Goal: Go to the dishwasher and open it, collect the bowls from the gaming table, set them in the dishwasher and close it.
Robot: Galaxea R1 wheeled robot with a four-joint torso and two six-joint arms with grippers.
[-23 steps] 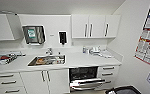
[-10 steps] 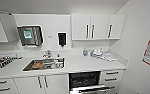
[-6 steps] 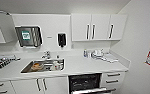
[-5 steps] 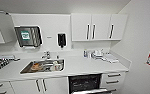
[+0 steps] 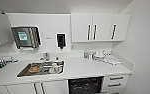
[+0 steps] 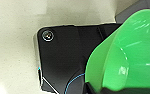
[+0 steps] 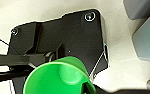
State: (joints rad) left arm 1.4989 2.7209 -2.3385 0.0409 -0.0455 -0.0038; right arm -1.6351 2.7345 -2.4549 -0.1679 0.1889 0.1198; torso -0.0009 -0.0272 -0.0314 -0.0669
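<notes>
The dishwasher (image 5: 84,85) stands open under the counter, straight ahead and low in the head view, its dark racked interior showing. In the left wrist view a lime green bowl (image 6: 126,55) sits close to the camera, with my left gripper (image 6: 101,88) shut on its rim. The right wrist view has a lime green bowl (image 7: 58,77) too, its inside facing the camera and my right gripper (image 7: 89,87) shut on its edge. Both bowls hang over my black base. The gaming table is out of view.
A white countertop (image 5: 91,68) holds a steel sink (image 5: 23,73) with dishes in it and white crockery (image 5: 101,55) at the right. Drawers (image 5: 114,82) sit right of the dishwasher, a cupboard left of it. Wall cabinets (image 5: 98,27), a towel dispenser (image 5: 26,37) and a soap dispenser (image 5: 61,40) hang above. A wall closes the right side.
The whole head picture has shifted: the camera has come closer to the counter, and the dishwasher has slid lower in the picture.
</notes>
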